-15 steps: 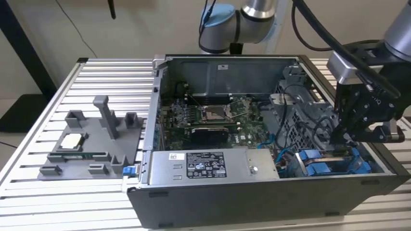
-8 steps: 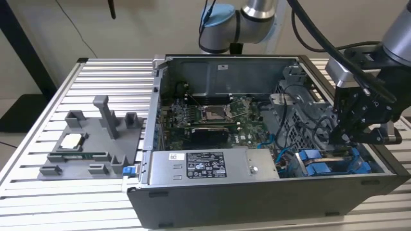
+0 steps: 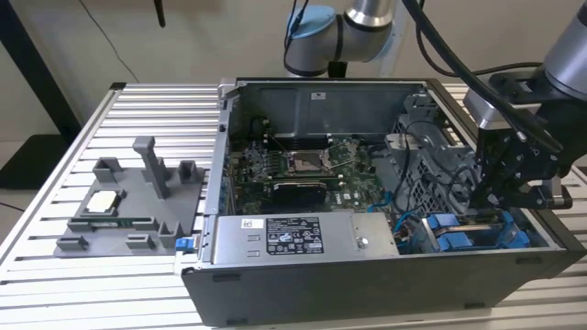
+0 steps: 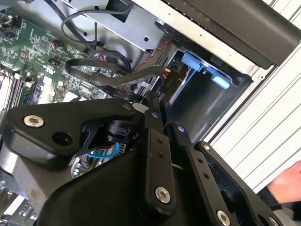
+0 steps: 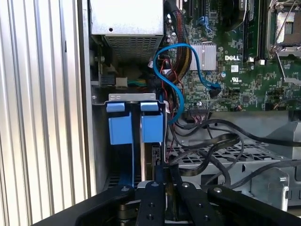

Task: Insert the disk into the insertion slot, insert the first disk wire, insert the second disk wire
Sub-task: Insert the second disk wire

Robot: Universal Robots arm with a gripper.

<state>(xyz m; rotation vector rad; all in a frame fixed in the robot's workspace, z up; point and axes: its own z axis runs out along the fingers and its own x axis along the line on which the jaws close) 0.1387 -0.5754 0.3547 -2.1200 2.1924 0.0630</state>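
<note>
The open computer case (image 3: 385,275) lies on the slatted metal table (image 3: 55,289), and the gripper (image 3: 489,206) reaches down into the case at the exterior view's right, near the front corner. There sits the insertion slot (image 3: 438,232), a dark metal bay with bright blue tabs (image 5: 131,127). In the first wrist view the two blue tabs stand side by side at the end of the bay, and a thin edge runs down between them; I cannot tell for sure if this is the disk. The black fingers (image 5: 157,197) are drawn close together over this place, but what they hold, or if they hold anything, I cannot tell.

Inside the case, a blue wire (image 5: 176,70) makes a loop from the area of the bay to the green motherboard (image 3: 303,165). Black flat cables (image 4: 101,70) lie over the metal cage beside the bay. The grey power-supply box (image 3: 293,237) with its label fills the front of the case, left of the bay.

On the table at the exterior view's left lies a grey fixture tray (image 3: 124,206) with upright posts, and a small pale part (image 3: 101,201) rests in it.
</note>
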